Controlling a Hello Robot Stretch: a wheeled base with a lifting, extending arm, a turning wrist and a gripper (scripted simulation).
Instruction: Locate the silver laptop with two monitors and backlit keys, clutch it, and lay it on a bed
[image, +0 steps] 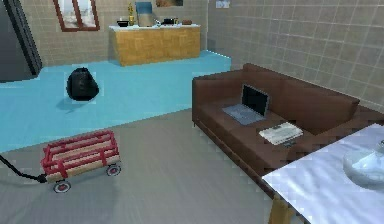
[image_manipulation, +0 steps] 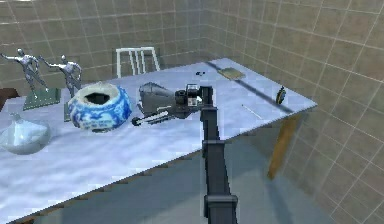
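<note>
Bowl (image_manipulation: 98, 107), blue-and-white, stands on the table (image_manipulation: 250, 105), contents unclear, near the claw (image_manipulation: 146, 118).

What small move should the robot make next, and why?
Probably draw the arm back: the claw reaches over the table by the blue-and-white bowl, while the laptop sits ahead on the brown sofa.

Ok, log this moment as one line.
laptop: open on sofa | gripper: at table, near bowl | load: cannot tell | pending: pick up laptop
</note>
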